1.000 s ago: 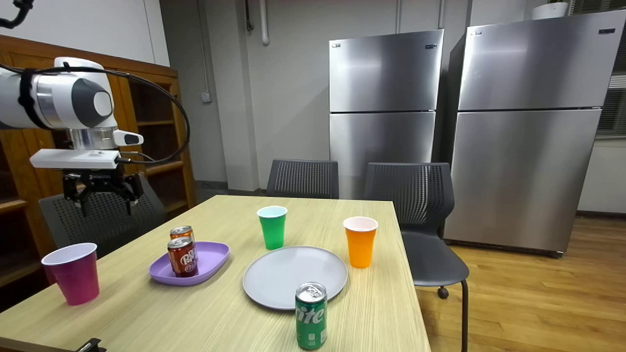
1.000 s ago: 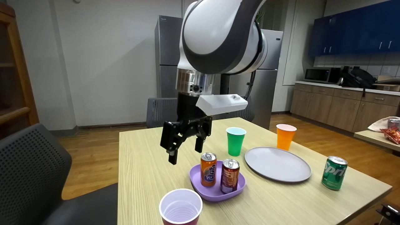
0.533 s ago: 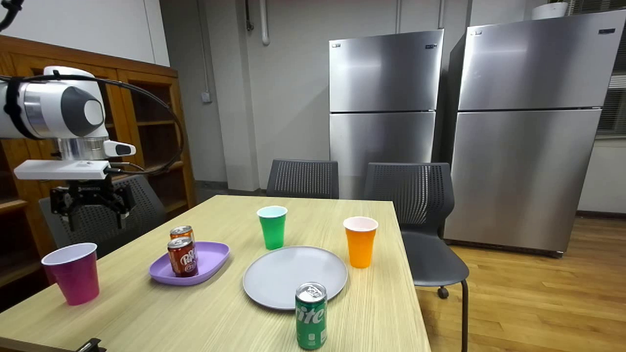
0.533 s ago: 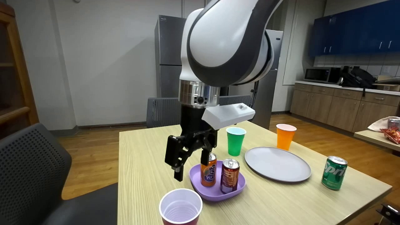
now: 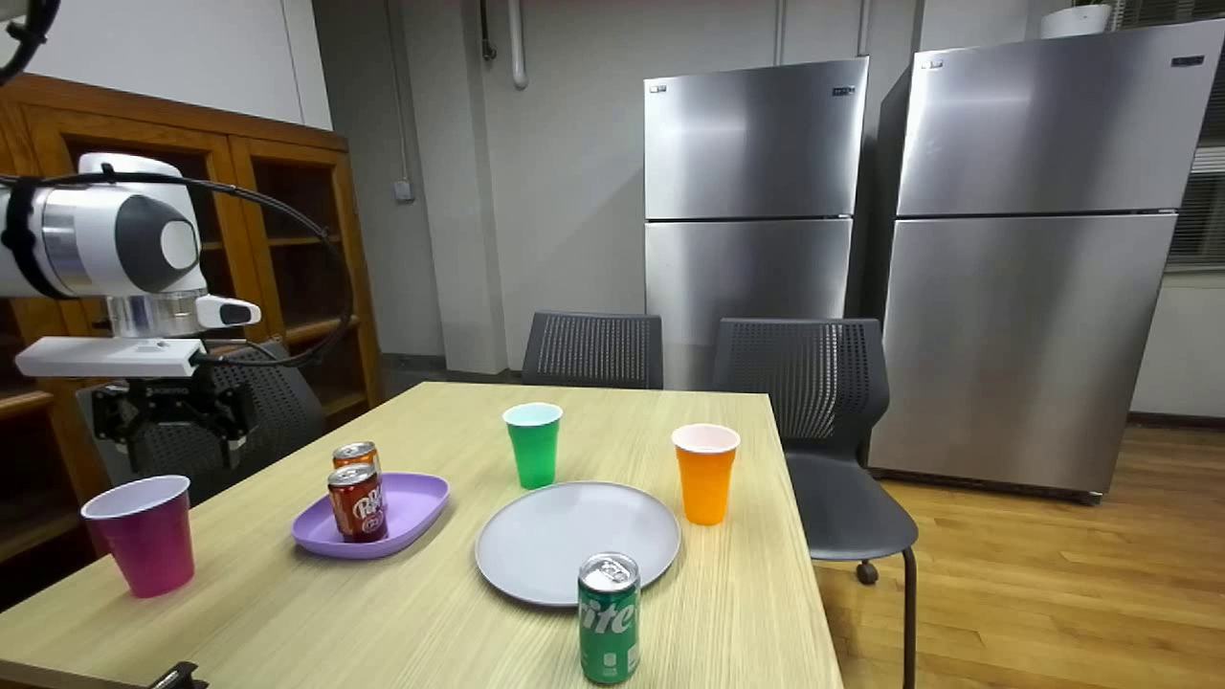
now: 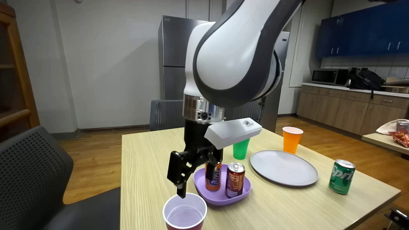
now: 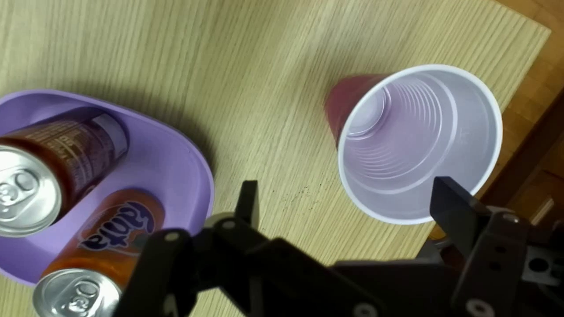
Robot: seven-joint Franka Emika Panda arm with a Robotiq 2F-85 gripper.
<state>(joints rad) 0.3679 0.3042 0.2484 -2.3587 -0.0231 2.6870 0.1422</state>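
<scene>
The fingers [image 7: 250, 204] are standing wide apart, with the table [image 7: 273, 132] showing in the gap, and the gripper [image 7: 348, 198] is hanging close to the magenta cup [image 7: 414, 145]. In the wrist view the magenta cup is sitting at two o'clock from the middle of the gap; the fingertip [image 7: 451, 207] on the three o'clock side is overlapping its rim at five o'clock, though whether it is touching cannot be told. The magenta cup is standing upright, its long axis running vertically and its mouth facing up; in the wrist view the mouth is showing toward four o'clock from the base, with the pale, ribbed inside in sight.

At nine o'clock from the gripper, the purple tray [image 7: 169, 165] is holding two upright cans: the Fanta can [image 7: 105, 246], nearer the fingers, and the Dr Pepper can [image 7: 66, 163], at eleven o'clock from it.

Farther out, in an exterior view, the gray plate [image 5: 565, 536] is lying flat, with the green cup [image 5: 536, 450] standing at eleven o'clock from it, the orange cup [image 5: 706, 478] at two o'clock and the Sprite can [image 5: 610, 627] near it at five o'clock.
</scene>
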